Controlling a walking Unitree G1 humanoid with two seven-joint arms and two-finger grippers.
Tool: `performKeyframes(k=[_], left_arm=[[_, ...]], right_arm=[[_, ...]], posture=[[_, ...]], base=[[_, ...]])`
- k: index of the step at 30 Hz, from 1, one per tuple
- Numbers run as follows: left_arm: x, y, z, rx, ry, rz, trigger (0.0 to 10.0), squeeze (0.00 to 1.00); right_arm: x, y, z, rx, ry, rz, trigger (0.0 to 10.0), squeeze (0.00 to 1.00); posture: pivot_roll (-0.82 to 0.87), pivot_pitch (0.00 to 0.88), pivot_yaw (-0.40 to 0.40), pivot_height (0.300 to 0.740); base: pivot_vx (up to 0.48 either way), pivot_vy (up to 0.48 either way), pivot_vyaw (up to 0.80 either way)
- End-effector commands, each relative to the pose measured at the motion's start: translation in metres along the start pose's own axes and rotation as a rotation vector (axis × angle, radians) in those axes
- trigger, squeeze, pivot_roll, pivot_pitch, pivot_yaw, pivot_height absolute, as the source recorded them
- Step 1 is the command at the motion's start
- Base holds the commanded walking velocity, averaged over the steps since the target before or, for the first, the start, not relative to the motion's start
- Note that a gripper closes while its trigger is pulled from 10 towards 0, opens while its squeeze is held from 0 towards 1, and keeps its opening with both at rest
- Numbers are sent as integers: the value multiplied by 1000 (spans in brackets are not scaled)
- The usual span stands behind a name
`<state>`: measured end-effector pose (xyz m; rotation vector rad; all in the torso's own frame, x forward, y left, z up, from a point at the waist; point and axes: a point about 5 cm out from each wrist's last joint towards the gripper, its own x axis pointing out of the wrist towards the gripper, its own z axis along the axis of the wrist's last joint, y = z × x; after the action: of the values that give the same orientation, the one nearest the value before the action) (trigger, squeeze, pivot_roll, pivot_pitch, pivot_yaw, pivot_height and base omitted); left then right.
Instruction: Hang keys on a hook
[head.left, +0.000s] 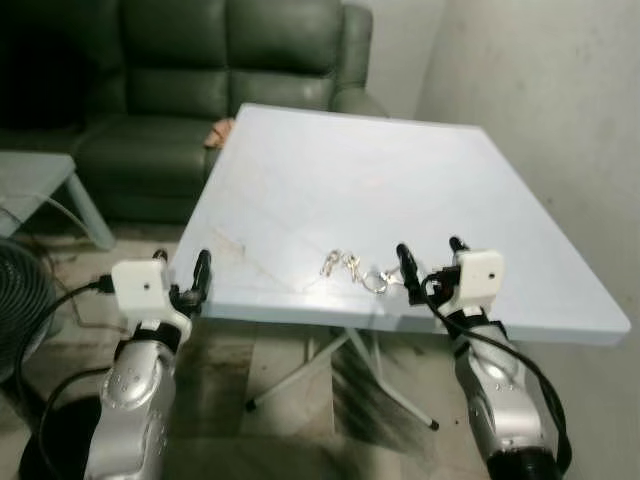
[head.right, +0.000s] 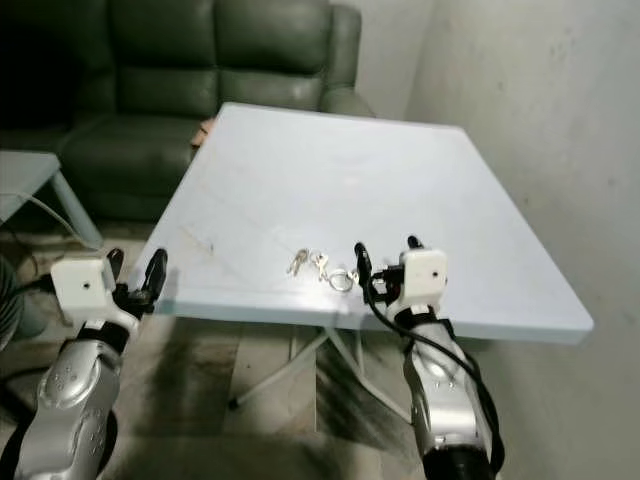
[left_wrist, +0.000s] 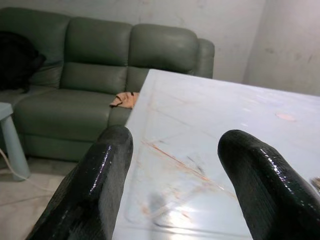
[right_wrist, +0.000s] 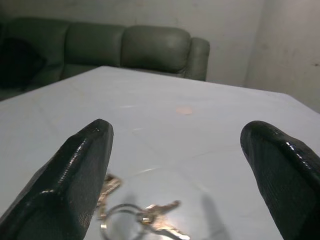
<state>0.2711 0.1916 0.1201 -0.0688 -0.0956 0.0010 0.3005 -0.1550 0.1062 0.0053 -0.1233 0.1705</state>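
A bunch of keys (head.left: 352, 271) on a metal ring lies flat on the pale blue table (head.left: 400, 180), close to its front edge. My right gripper (head.left: 432, 260) stands open just right of the keys, over the table edge; the ring and keys (right_wrist: 145, 217) lie low between its fingers (right_wrist: 75, 175). My left gripper (head.left: 181, 272) is open at the table's front left corner, with one finger over the tabletop (left_wrist: 210, 150) and nothing held. No hook can be made out.
A dark green sofa (head.left: 180, 90) stands behind the table, with an orange cloth (left_wrist: 125, 99) on its seat. A small light side table (head.left: 40, 185) and a dark fan (head.left: 20, 300) are at left. A bare wall (head.left: 560, 90) runs along the right. Folding legs (head.left: 330, 365) show under the table.
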Motion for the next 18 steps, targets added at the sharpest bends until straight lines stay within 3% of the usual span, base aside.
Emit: performKeyframes(k=[1,6,18], left_arm=[[-1,6,0,14,5,15,10000,0],[-1,6,0,14,5,16,10000,0],[0,7,-3,21,37,56,10000,0]], right_arm=[[6,7,9,4,-35,21,10000,0],[6,7,9,3,-34,23,10000,0],[7,8,9,-7,-19,40,10000,0]], posture=[[-110,0,-63,724],[-110,0,-64,724],[-108,0,-71,724]], base=[[0,469,0],[0,469,0],[0,0,0]])
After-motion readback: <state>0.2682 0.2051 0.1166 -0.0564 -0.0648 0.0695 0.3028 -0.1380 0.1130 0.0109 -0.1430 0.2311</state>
